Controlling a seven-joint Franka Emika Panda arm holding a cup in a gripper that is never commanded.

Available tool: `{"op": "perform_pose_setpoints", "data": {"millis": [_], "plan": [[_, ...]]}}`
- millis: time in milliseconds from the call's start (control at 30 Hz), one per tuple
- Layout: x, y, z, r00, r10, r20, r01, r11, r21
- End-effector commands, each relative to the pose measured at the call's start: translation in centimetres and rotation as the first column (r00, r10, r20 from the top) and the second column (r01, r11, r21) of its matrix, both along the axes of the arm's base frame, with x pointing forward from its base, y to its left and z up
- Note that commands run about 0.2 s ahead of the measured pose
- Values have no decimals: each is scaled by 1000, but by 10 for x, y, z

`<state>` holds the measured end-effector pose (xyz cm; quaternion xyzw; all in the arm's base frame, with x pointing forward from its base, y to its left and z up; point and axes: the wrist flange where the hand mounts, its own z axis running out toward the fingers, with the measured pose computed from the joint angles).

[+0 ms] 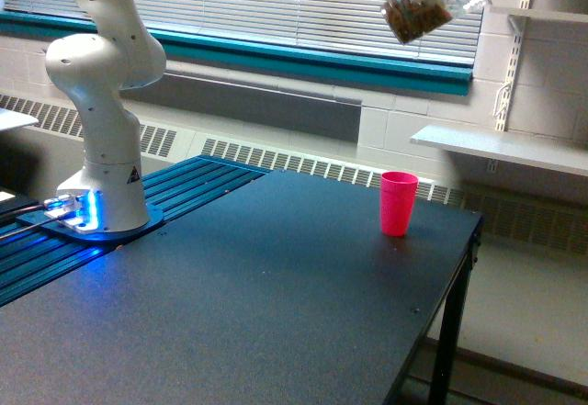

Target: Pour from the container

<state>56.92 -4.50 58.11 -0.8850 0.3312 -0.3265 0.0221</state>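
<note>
Clear container (424,5) with brown bits hangs tilted, high above pink cup (398,203) on table (276,295). Gripper mostly out of frame, finger state unclear. Likely needs lowering over the cup, then slow tipping.

text: none legible | arm base (103,194) — small dark triangular mark, unreadable

The small clear plastic container (424,7) looks glossy, the opaque pink plastic cup (398,203) smooth, the dark flat tabletop (276,304) matt, the white arm base (106,102) shiny.
</note>
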Motion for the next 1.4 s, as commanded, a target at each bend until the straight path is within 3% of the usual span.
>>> {"op": "perform_pose_setpoints", "data": {"millis": [33, 600, 933, 1400], "plan": [[-9, 45, -4, 999, 31, -7, -31, 999, -5], [-59, 125, -34, 993, 79, -82, -86, 994, -74], [-92, 179, -71, 982, 123, -143, -136, 987, -84], [-112, 226, -113, 958, 167, -234, -195, 976, -99]]}}
